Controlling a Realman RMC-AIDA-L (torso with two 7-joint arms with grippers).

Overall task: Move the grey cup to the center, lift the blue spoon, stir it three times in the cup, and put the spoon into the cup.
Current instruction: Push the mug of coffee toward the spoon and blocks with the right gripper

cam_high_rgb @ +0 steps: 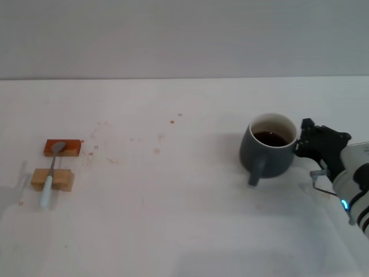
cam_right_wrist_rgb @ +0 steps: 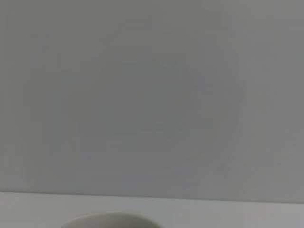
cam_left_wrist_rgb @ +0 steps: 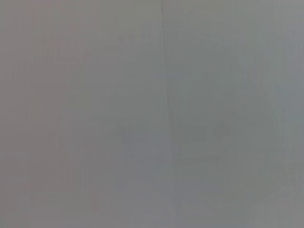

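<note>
step in hand, as i judge it: secure the grey cup (cam_high_rgb: 270, 151) at its side wall, low and level, so the dark liquid does not slosh. the cup stands toward the table's (cam_high_rgb: 184, 231) right edge. my right gripper (cam_high_rgb: 304, 144) is against its right side; i cannot tell its grip state. the blue spoon (cam_high_rgb: 51, 176) lies near the left edge.

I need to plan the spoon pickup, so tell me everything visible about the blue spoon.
The blue spoon is small and slim, with a silver metal bowl and neck and a pale blue handle. It lies flat, untouched, at the table's left side, bridging two blocks: its bowl rests on the orange block, its handle crosses the tan block, and the handle's end overhangs toward the robot. No end effector is near it; only the head view shows it.
</note>
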